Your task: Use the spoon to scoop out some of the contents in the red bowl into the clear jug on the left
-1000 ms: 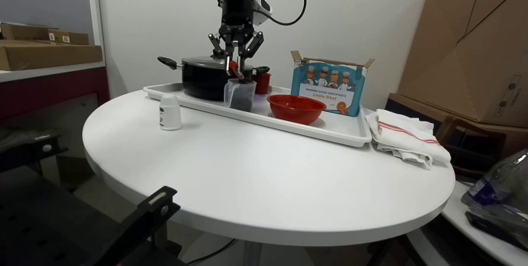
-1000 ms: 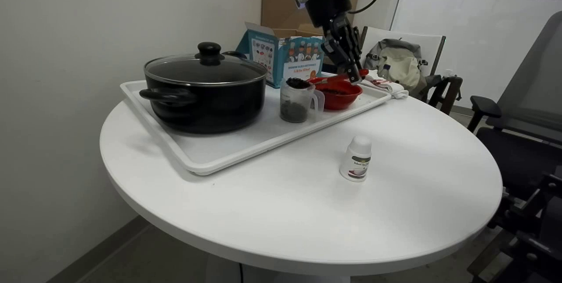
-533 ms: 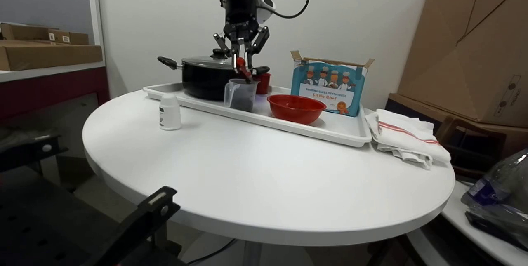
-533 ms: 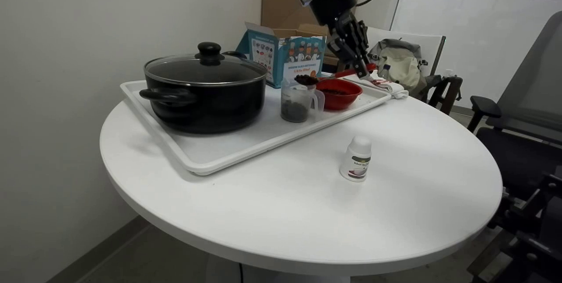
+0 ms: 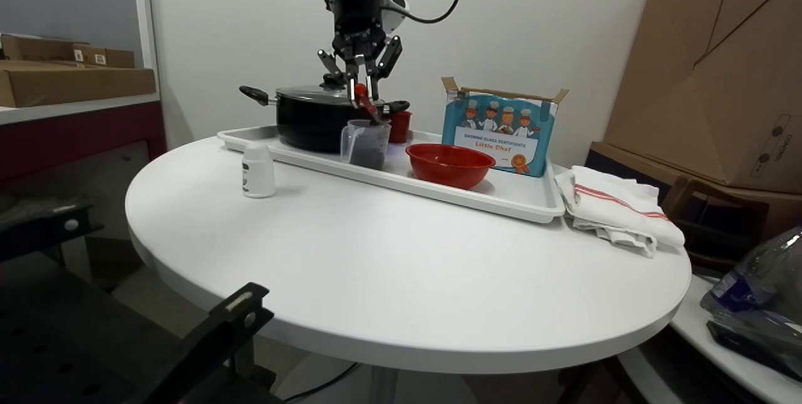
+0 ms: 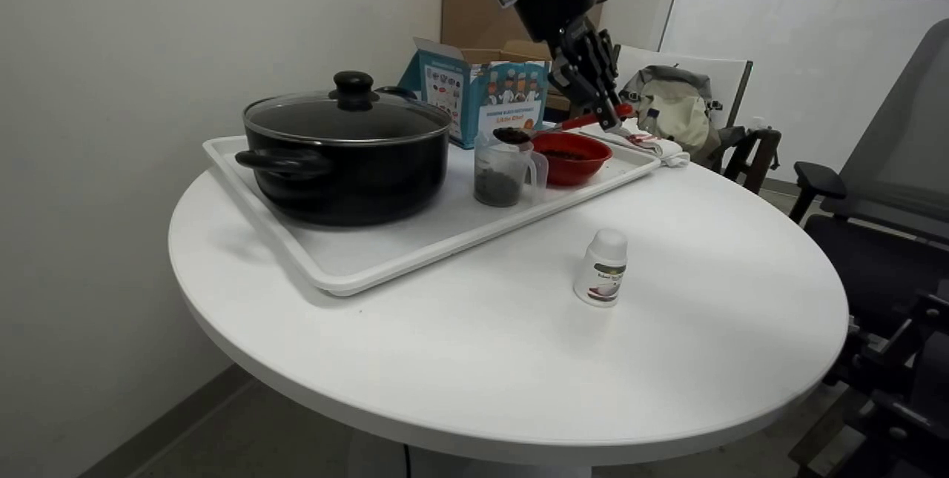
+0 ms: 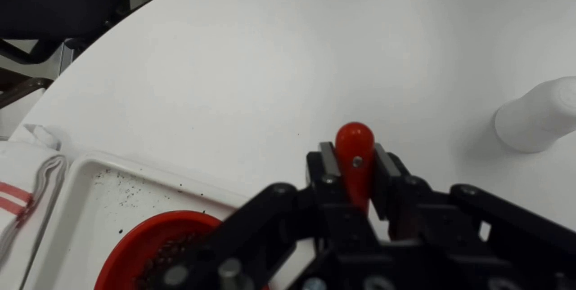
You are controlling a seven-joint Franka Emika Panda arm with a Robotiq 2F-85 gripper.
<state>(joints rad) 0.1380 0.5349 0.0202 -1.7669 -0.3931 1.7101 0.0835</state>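
My gripper (image 7: pixel 357 159) has the red-handled spoon (image 6: pixel 582 121) clamped by its handle, a dark load (image 6: pixel 511 135) heaped at the mouth of the clear jug (image 6: pixel 498 169). The jug stands upright in the white tray (image 6: pixel 430 251), towards the wall-side edge of the round table (image 6: pixel 519 359) — between the lidded black pot (image 6: pixel 352 178) and the red bowl (image 6: pixel 574 171). I'd centre that load over the mouth, then roll the gripper slowly — tipping too near the rim would probably shed some onto the tray.

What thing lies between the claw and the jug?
The spoon; both exterior views show it extending from the claw to the mouth of the jug.
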